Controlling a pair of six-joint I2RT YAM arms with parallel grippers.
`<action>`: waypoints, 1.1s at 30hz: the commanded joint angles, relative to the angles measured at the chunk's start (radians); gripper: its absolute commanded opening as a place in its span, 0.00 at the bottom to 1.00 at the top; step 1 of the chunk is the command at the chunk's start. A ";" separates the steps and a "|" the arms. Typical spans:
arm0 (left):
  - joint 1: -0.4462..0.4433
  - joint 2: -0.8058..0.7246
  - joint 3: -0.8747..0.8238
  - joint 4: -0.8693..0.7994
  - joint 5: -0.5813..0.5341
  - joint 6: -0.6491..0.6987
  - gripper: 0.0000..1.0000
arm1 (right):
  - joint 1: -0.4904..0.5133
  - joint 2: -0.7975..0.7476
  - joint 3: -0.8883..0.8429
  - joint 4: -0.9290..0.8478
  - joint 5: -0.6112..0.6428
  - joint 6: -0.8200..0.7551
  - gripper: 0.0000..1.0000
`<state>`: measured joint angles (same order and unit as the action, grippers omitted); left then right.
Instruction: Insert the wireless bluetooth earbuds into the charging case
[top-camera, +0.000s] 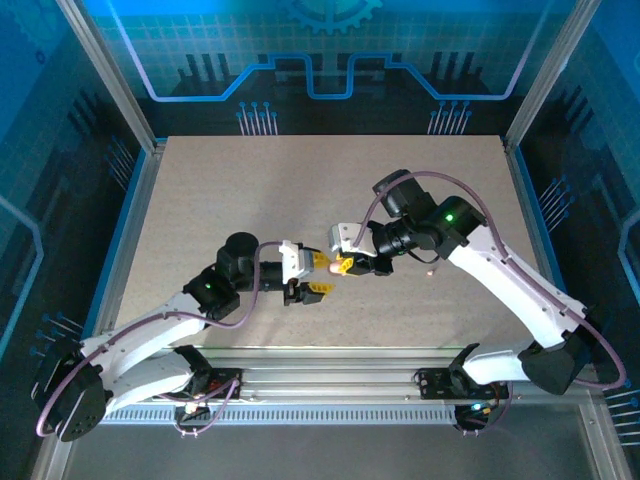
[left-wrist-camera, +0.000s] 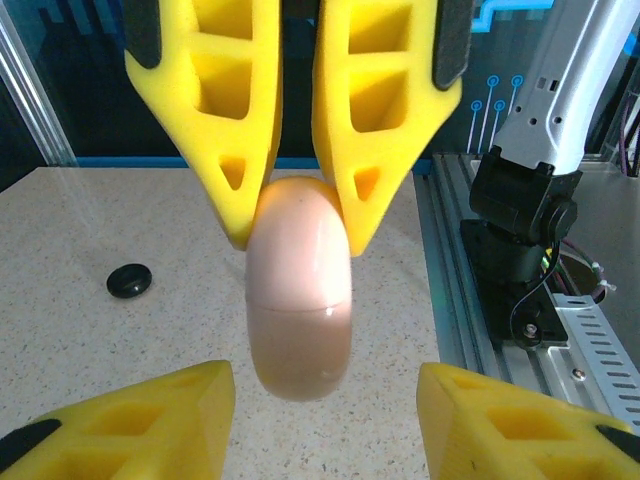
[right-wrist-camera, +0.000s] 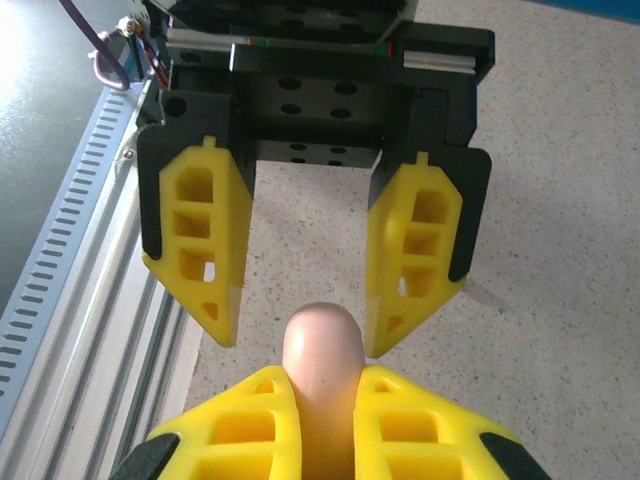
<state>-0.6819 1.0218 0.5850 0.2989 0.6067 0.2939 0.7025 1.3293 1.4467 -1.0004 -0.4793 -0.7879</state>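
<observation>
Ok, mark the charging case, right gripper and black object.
charging case (left-wrist-camera: 298, 310), left wrist view, pink middle.
right gripper (left-wrist-camera: 298, 240), left wrist view, between fingertips.
black object (left-wrist-camera: 129, 280), left wrist view, its top.

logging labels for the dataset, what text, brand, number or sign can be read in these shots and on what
No readable words, brands or numbers in these views.
charging case: plain pink, no marking.
right gripper and left gripper: plain yellow and black, no label.
back panel: gear and circuit-line graphics, no lettering.
small black disc: too small to tell any marking.
</observation>
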 joint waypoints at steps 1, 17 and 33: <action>-0.008 0.011 0.027 0.050 0.008 -0.007 0.50 | 0.015 0.014 0.016 0.014 -0.053 -0.016 0.09; -0.013 0.027 0.027 0.112 0.019 -0.054 0.34 | 0.016 0.028 0.009 0.022 -0.073 -0.014 0.09; -0.013 0.022 0.032 0.092 0.015 -0.048 0.16 | 0.017 0.015 -0.001 0.045 -0.040 0.007 0.28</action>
<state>-0.6857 1.0466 0.5873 0.3866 0.6064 0.2379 0.7071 1.3525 1.4464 -0.9730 -0.5232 -0.7872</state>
